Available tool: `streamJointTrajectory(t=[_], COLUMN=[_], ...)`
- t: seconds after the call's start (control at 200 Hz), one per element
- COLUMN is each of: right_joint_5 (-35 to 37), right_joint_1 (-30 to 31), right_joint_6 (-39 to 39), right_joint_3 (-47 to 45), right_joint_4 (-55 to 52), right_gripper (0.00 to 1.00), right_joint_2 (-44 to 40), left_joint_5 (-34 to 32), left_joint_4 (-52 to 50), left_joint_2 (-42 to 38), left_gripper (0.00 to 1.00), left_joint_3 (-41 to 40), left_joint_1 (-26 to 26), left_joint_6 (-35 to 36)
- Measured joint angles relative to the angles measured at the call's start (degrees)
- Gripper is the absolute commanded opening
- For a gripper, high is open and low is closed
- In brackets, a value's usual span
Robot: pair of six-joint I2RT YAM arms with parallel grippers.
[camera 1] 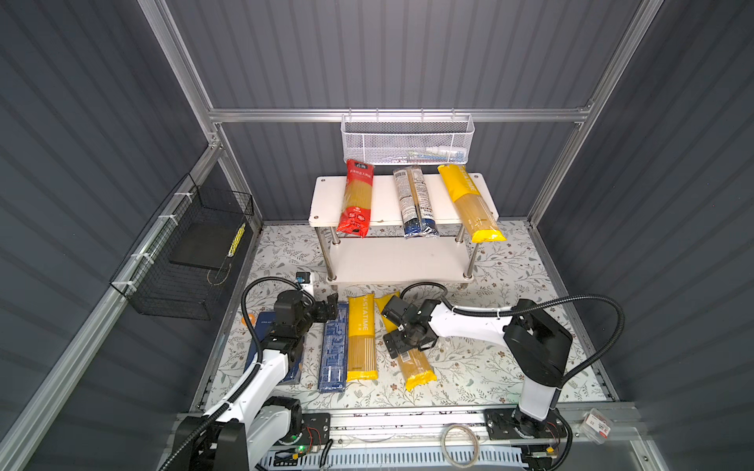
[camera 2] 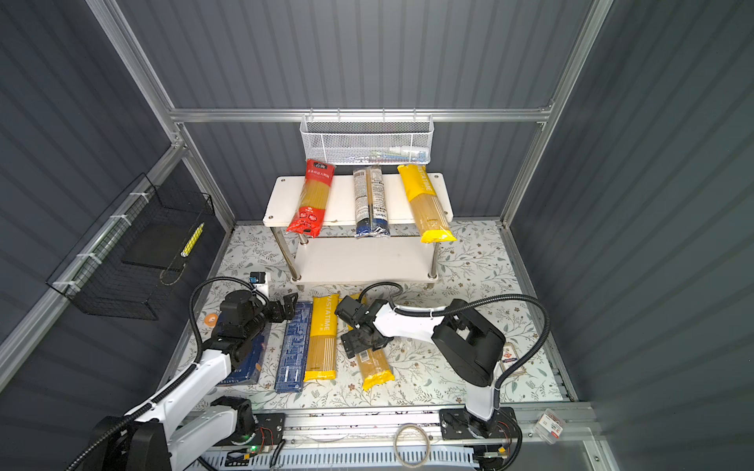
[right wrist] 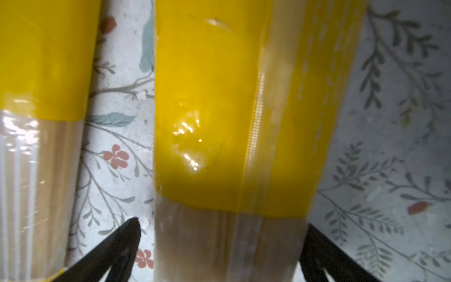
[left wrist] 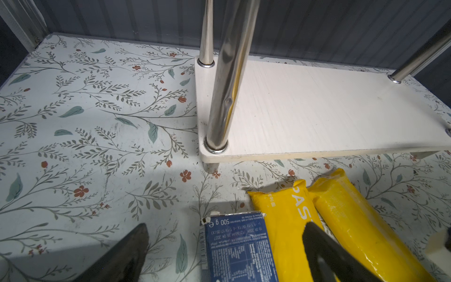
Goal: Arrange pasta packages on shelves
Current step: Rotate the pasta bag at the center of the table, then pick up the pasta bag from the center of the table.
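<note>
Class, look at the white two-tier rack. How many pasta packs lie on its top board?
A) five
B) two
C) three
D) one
C: a red pack, a clear and dark-blue pack and a yellow pack lie side by side across the top board.

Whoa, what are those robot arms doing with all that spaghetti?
They're stocking pasta on the white shelves. A red pack, a clear-blue pack and a yellow pack lie on top. The right claw is open around a yellow bag on the table; the left claw hangs open by a narrow blue box.
</note>
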Motion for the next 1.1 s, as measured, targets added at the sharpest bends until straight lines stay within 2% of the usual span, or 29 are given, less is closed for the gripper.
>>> streamJointTrajectory(t=[0.325,0.54,0.755,1.101], right_joint_5=[1.9,1.9,1.8,2.8], right_joint_1=[0.1,0.2,0.2,0.7], right_joint_6=[-1.7,-0.6,0.6,1.7], right_joint_3=[0.3,-3.5,-7.1,-7.4], right_joint_4=[-1.1,3.2,7.5,7.9], right_gripper=[0.99,0.99,0.90,0.75], right_joint_2=[0.6,-2.0,-4.4,-4.4], left_joint_5=[0.0,0.0,0.0,0.0], left_joint_4=[0.0,0.0,0.0,0.0], left_joint_2=[0.0,0.0,0.0,0.0], left_gripper=[0.99,0.99,0.99,0.99], left_joint_3=[0.0,0.0,0.0,0.0], left_joint_1=[0.0,0.0,0.0,0.0], left_joint_6=[0.0,0.0,0.0,0.0])
